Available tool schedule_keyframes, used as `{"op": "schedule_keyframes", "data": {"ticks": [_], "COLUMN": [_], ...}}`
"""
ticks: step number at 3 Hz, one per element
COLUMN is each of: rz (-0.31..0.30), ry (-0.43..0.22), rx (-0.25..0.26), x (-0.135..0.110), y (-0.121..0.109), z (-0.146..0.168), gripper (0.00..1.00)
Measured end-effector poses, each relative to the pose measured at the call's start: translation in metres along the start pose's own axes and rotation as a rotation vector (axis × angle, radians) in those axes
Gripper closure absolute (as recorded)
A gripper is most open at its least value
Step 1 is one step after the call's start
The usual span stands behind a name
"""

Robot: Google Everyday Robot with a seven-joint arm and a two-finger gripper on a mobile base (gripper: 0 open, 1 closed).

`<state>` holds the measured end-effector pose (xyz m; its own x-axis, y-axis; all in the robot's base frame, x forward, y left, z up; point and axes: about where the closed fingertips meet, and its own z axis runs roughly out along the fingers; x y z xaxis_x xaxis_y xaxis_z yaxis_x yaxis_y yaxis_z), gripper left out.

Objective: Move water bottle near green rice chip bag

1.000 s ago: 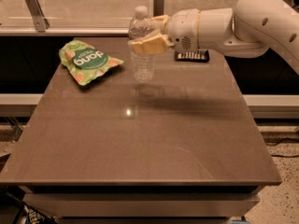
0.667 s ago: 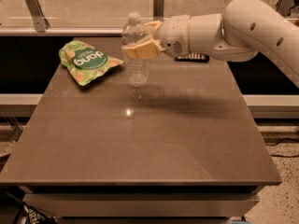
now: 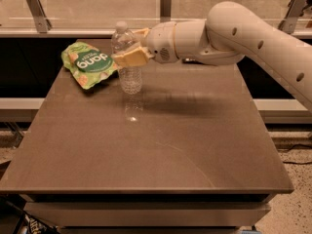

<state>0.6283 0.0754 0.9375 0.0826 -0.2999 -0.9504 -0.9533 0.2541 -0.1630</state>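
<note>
Water bottle (image 3: 130, 78) and everything else in view sit on or over one brown bench (image 3: 170, 145), which fills most of the scene (its top is smooth enough to carry a pale reflection just below the bottle). Behind its far edge runs a rail with upright metal brackets (image 3: 37, 6). The white robot arm (image 3: 243, 35) comes in from the right edge and reaches leftward across the far part of the bench, casting a dark shadow (image 3: 190, 101) on the surface beneath it. Toward the far left corner lies the green rice chip bag (image 3: 89, 64), light green with a dark green round logo, white lettering and orange chip pictures, lying flat and turned at a slant. The bottle is upright just to the right of the bag, clear and ribbed, with a white cap. Its left side is very close to the bag's right edge, and whether the two touch I cannot tell. Its base is at the bench surface or barely above it (which one is not clear). At the arm's end, the pincer (image 3: 126, 46) has its two tan fingers (image 3: 130, 58) closed on the bottle's middle, one in front and one behind, covering the label area.
</note>
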Motion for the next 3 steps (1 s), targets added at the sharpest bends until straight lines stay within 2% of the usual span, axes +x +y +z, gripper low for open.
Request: {"op": "schedule_keyframes", "data": {"ticks": [1, 2, 3], "rz": [-0.018, -0.019, -0.021], "ry": [0.000, -0.001, -0.001], "rx": [-0.022, -0.024, -0.028], "x": [-0.0007, -0.0007, -0.0018], "y": [0.0008, 0.0010, 0.0026], "z": [0.0101, 0.0107, 0.0126], "gripper": [1.00, 1.00, 0.82]}}
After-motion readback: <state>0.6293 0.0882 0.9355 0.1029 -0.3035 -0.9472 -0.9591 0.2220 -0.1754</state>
